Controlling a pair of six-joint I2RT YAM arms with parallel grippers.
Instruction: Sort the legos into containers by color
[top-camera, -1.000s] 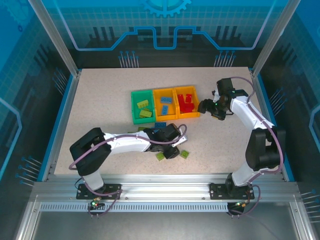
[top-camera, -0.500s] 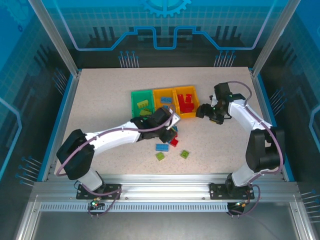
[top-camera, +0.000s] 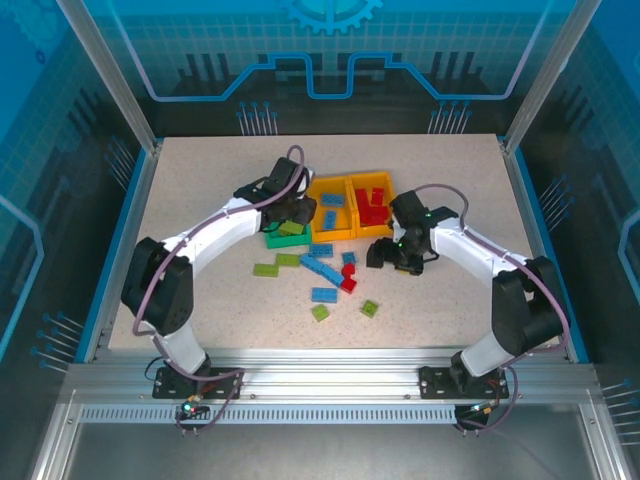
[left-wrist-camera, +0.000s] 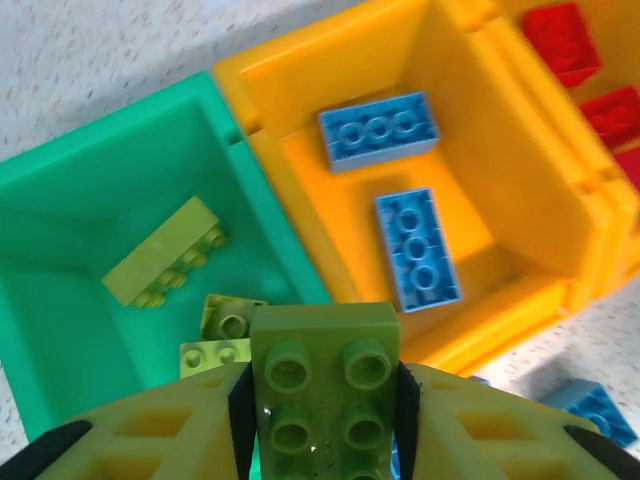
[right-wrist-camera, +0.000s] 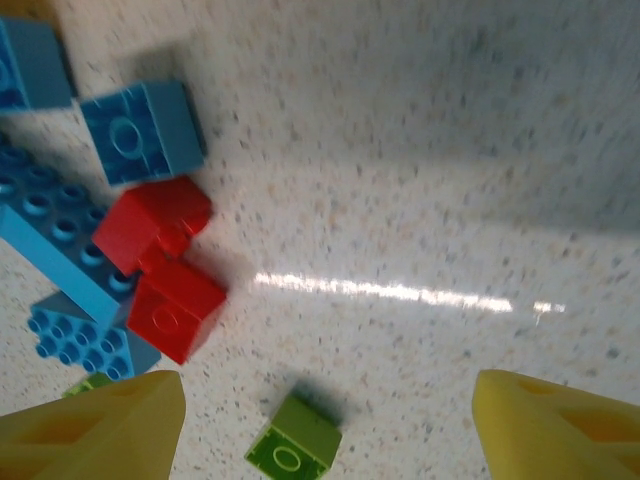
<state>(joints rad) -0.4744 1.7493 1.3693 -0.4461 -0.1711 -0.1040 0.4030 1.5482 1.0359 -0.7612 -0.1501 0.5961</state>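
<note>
- The left end effector (left-wrist-camera: 322, 425) was clamped on a lime green brick (left-wrist-camera: 324, 345). Its two pads pressed the brick's sides, and the studs faced the wrist camera.
- In the top view, that arm reached over the green bin (top-camera: 272, 239), the left one of three bins joined in a row near the middle of the surface (top-camera: 200, 170).
- Inside the green bin lay a long lime brick (left-wrist-camera: 160, 265), and smaller lime pieces (left-wrist-camera: 230, 320) sat just past the held brick.
- The middle orange bin (left-wrist-camera: 300, 90) contained two light blue bricks (left-wrist-camera: 378, 130), both lying flat with studs down and a little apart from each other.
- The right orange bin (top-camera: 372, 180) contained several red bricks (left-wrist-camera: 560, 40).
- The right end effector (right-wrist-camera: 325, 425) had its fingers spread wide apart with nothing gripped. It was held low over the surface, just in front of the right orange bin in the top view.
- Below it, a small lime square brick (right-wrist-camera: 295, 445) lay on the surface between the two fingertips.
- To that brick's left, two loose red bricks (right-wrist-camera: 178, 305) sat touching each other, next to a long blue brick (right-wrist-camera: 50, 250) and near a blue square brick (right-wrist-camera: 140, 130).
- In the top view, two flat lime pieces (top-camera: 265, 268) lay in front of the green bin.
- Another loose lime brick (top-camera: 320, 313) lay nearer the arm bases.
</note>
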